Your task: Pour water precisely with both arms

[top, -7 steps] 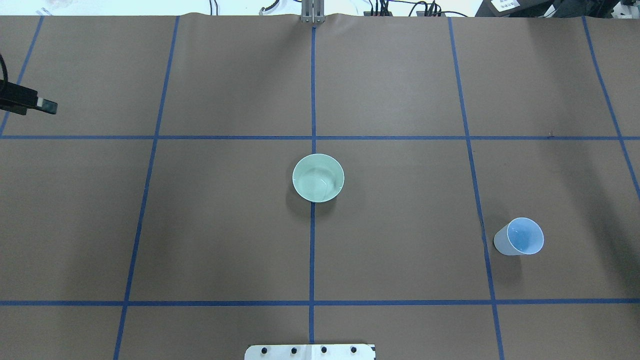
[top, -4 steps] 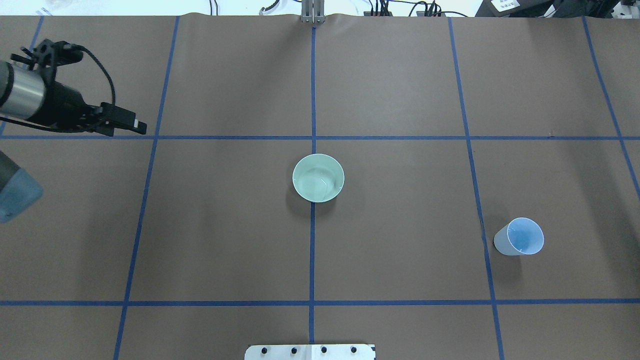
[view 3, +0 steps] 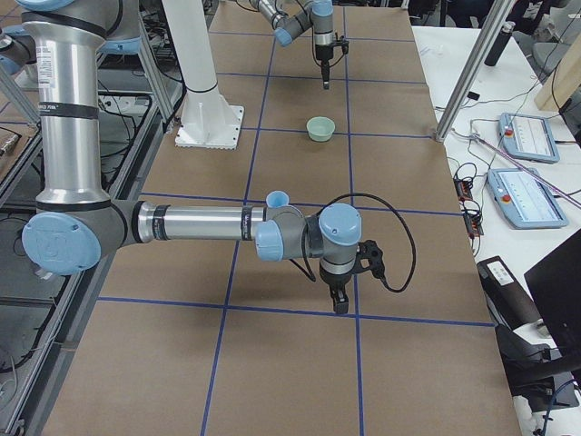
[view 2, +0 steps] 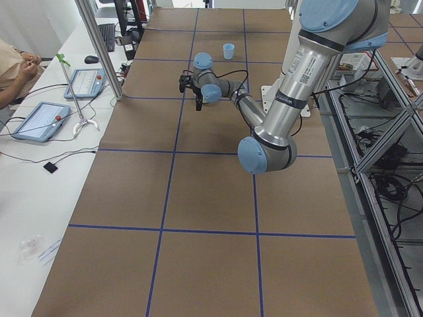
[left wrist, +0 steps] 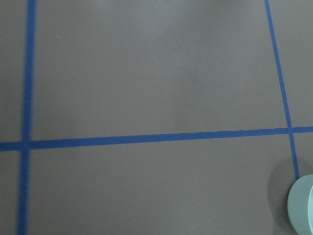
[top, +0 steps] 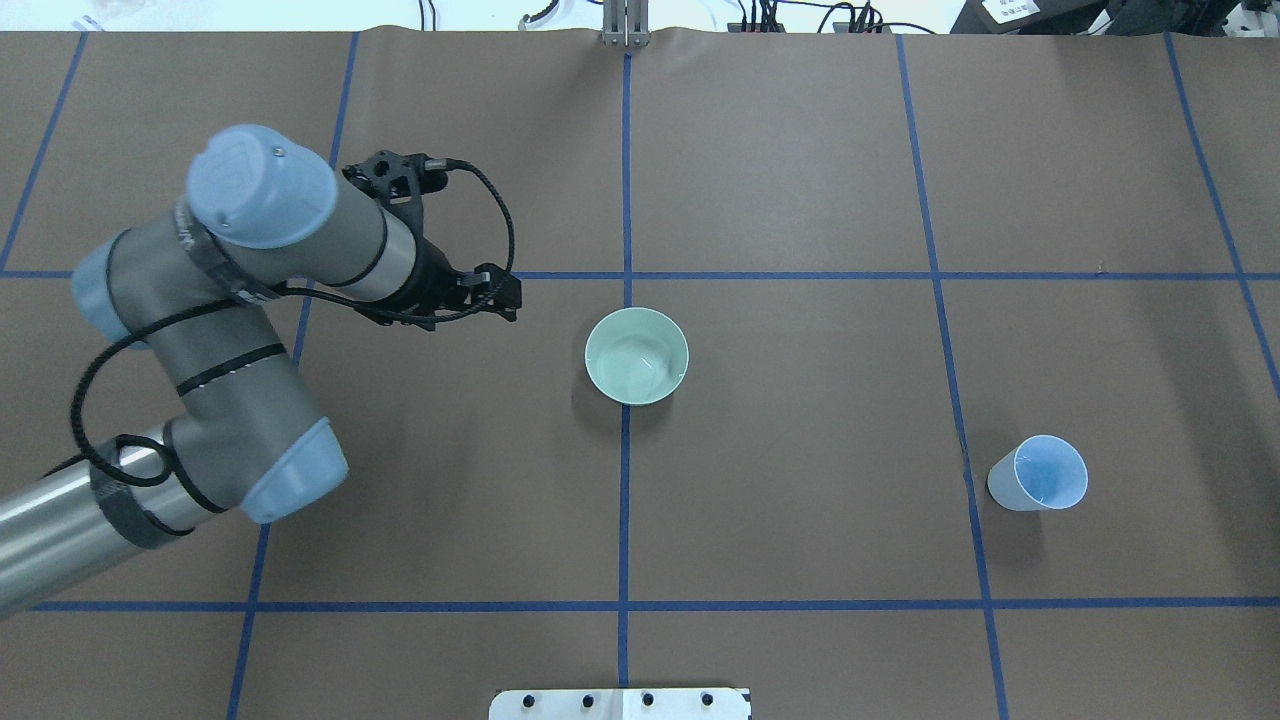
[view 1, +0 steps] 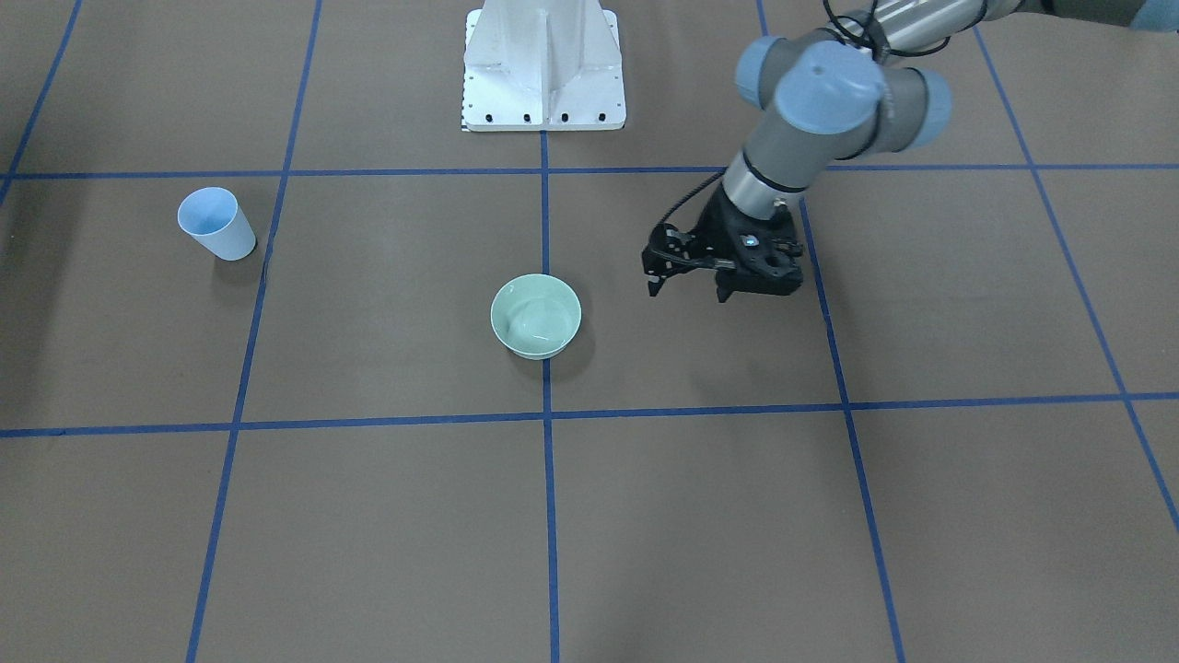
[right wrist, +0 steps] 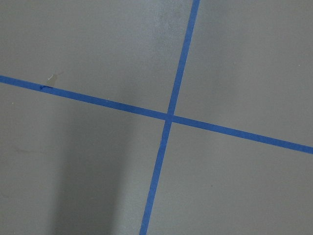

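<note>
Left gripper (view 1: 687, 293) hung above the table on the bowl's (top: 603, 335) left side, near it but apart. The jaws were spread, with nothing between them. They pointed roughly down. In the left wrist view only an edge of the bowl's rim showed, in the bottom right corner.

I could see no water in the bowl. I couldn't tell whether the cup (top: 1005, 485) held any.

The cup stood well to the bowl's right and a little nearer the robot, upright, mouth up.

The right gripper (view 3: 338, 298) showed only in the right-end side view, farther from the bowl than the cup was. I couldn't tell how its jaws stood. Its wrist camera caught only the paper and a tape crossing.

Key relation: the left arm (top: 240, 400) was the one near the bowl, and the right arm (view 3: 200, 222) the one on the cup's side. My guess is left to the bowl and right to the cup.

- Bowl: mint green, glossy, probably glazed ceramic. It is round, so it has no long axis and any approach angle works. The smooth rim could be slippery.
- Cup: pale blue, tapered, wider at the mouth, thin wall, likely plastic. Its axis is vertical, so it needs a side grasp and would squash if overclamped.
- Table (top: 800, 500): matte brown paper with a blue tape grid.
</note>
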`<state>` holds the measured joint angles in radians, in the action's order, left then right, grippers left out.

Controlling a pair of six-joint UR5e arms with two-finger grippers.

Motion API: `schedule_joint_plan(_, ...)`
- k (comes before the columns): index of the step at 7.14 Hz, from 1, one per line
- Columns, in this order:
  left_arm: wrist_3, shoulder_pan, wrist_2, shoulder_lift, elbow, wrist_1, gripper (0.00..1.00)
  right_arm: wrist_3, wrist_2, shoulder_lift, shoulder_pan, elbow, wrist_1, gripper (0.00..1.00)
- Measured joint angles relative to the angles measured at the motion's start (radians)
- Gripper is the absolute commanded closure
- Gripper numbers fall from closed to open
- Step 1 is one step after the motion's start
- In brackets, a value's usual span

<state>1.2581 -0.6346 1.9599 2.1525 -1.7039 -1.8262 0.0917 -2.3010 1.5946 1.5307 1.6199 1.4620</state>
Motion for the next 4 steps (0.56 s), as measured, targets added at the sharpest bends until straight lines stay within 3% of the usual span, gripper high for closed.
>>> schedule_joint_plan(2,0.097,0.090,-0.090,0.163,0.129,0.070,0.03,-0.002,-0.003,-0.001,0.002,0.000,0.000,0.00)
schedule_joint_plan(4,0.121,0.117,-0.124,0.219,0.210,0.073,0.10,-0.003,-0.006,-0.003,0.003,0.001,-0.001,0.00)
